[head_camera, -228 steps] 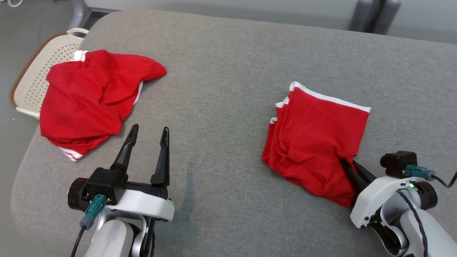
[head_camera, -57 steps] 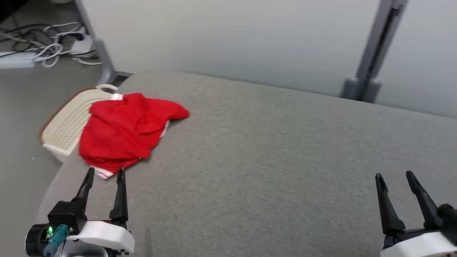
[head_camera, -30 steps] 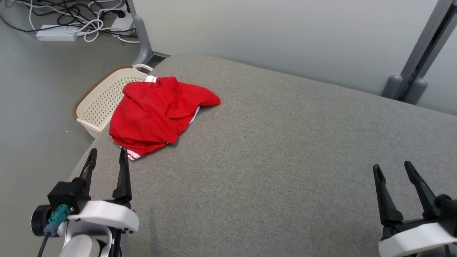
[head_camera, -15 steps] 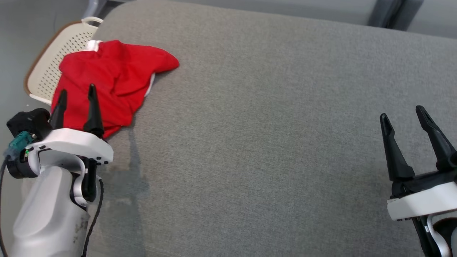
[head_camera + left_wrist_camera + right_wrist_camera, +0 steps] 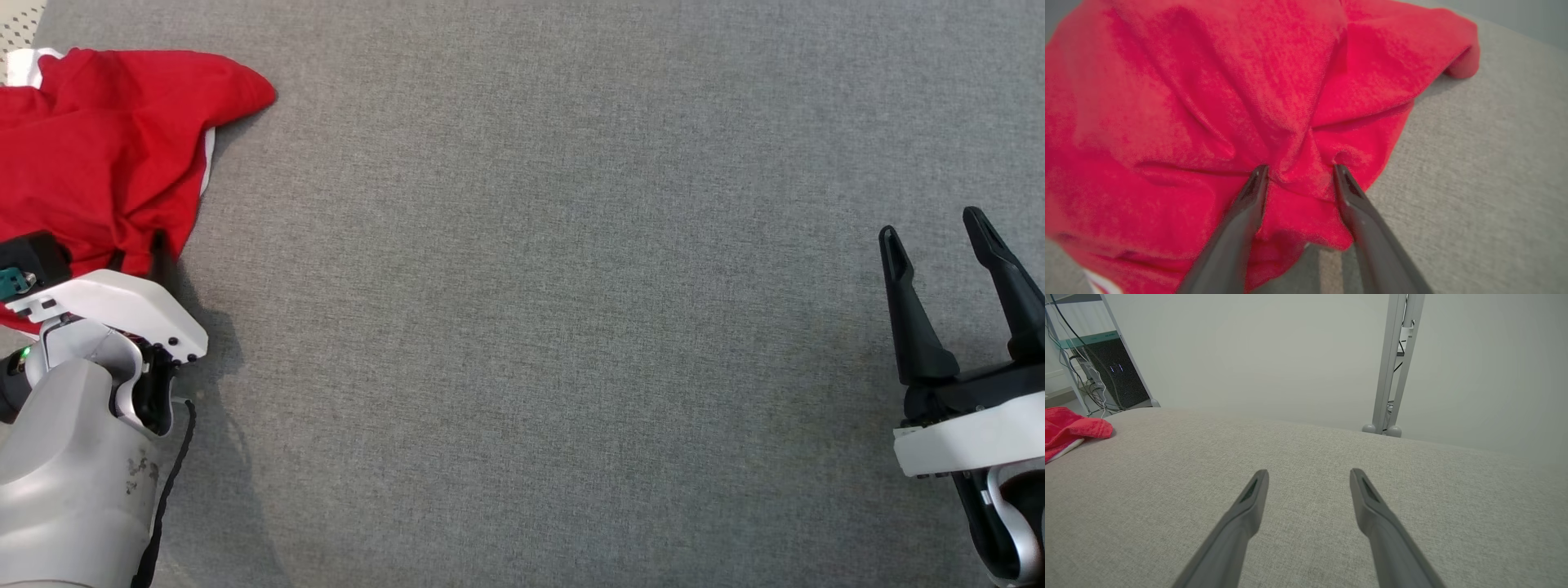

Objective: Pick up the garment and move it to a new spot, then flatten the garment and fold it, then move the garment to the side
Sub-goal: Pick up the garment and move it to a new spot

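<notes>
Pickup step: L gripper (image 5: 1299, 168) straddles a garment (image 5: 1208, 102) fold, jaws apart; R gripper (image 5: 932, 224) open, well off garment; next I pinch, lift.

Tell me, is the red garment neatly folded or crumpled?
Crumpled. The red garment lies in an uneven heap, with deep irregular creases and white trim showing at its edge.

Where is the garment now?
In the head view the red garment lies far left on the grey cushion, its near fold inside the left gripper.
</notes>
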Available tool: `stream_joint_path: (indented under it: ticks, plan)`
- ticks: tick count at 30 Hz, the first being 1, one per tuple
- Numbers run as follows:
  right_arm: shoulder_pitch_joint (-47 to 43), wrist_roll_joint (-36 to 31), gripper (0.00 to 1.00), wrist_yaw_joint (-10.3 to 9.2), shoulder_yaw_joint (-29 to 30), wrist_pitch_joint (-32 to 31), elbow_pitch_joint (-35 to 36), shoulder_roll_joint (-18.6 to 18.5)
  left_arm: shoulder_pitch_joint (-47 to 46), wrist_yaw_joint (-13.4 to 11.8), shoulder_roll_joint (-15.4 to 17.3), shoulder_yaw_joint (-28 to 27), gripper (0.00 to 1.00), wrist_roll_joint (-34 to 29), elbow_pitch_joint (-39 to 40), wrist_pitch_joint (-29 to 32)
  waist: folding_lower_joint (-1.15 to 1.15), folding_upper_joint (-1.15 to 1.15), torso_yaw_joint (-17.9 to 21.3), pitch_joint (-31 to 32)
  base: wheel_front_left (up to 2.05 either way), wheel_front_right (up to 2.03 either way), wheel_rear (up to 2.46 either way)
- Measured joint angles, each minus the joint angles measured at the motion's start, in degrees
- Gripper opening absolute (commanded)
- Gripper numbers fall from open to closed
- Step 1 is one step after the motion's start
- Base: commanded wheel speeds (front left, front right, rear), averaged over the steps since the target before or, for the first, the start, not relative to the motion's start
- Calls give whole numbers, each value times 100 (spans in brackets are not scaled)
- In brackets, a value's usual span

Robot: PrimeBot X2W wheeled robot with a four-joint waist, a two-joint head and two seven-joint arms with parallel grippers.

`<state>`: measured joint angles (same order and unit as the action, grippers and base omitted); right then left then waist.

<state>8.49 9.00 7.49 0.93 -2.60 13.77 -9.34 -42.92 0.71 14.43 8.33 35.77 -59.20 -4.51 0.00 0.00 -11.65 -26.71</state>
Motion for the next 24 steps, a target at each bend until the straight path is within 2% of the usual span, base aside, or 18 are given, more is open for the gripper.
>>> stream_joint_path:
  ticks: [6,11,16,17,24]
  plan:
    - [44,-20,100,0,10,66,-87,8,-92,-1,20,82,0,-158,-174,-767,0,0,10,42,0,0,0]
    - [25,-97,100,0,-2,201,-253,89,-4,-13,147,62,0,-337,221,-1022,0,0,8,316,0,0,0]
    - [-114,-98,100,0,-25,323,-421,180,625,-183,244,-67,0,-605,1317,-1044,0,0,28,706,0,0,0]
    - [-114,-98,100,0,-25,323,-421,180,625,-183,244,-67,0,-605,1317,-1044,0,0,28,706,0,0,0]
    - [-253,-47,100,0,-120,533,-736,308,2009,-534,131,42,0,-972,3144,-1047,0,0,130,1291,0,0,0]
